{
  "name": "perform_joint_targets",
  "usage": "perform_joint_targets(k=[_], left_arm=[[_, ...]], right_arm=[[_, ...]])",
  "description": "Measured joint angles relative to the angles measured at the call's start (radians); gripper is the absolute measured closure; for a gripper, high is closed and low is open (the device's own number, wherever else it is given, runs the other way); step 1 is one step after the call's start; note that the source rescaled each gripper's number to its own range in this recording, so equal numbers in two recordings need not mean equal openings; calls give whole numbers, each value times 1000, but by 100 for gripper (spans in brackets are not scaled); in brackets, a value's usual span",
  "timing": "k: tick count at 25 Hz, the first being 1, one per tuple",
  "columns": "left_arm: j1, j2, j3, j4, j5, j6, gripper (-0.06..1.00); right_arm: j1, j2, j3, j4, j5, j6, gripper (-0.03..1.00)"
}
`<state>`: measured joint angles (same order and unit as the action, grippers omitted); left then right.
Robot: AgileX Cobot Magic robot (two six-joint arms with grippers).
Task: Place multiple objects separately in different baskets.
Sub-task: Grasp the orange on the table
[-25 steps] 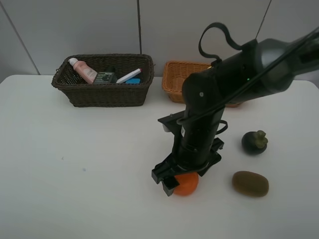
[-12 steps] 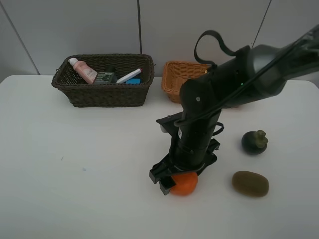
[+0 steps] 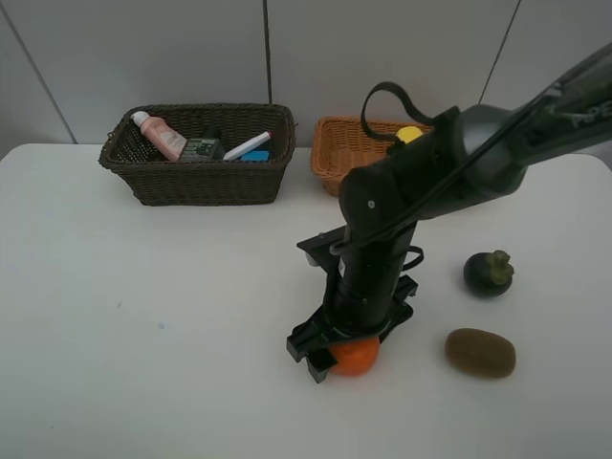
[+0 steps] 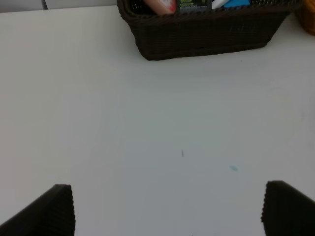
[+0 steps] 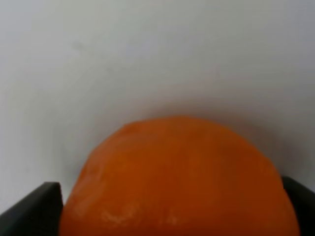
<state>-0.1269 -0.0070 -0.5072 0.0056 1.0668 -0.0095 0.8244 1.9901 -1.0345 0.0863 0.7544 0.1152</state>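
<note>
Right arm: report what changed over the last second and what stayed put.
The right gripper sank lower over the orange, its open jaws now straddling it, not closed. The arm's upper part dropped, uncovering the lemon in the tan basket. Orange, kiwi, mangosteen and the dark basket with its contents stayed put.

No text, brand or number can be read in any view. The dark bottle [image 3: 201, 148] in the brown basket [image 3: 196, 182] carries a label with greenish print, but it is too small and blurred to make out. A faint pale mark on the right arm [image 3: 535, 124] may be lettering; it cannot be read either.
</note>
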Motion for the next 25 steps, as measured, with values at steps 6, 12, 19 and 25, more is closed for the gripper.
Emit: perform_joint_targets(k=[6,12,19,25], left_arm=[[0,0,0,0,0,0,-6],[0,0,0,0,0,0,-6],[0,0,0,0,0,0,-6],[0,0,0,0,0,0,-6]], right_arm=[[0,1,0,27,-2,-31,9],[0,1,0,29,-2,-31,24],[0,-2,0,29,9,-31,24],[-6,-131,-57,5,107,-31,24]])
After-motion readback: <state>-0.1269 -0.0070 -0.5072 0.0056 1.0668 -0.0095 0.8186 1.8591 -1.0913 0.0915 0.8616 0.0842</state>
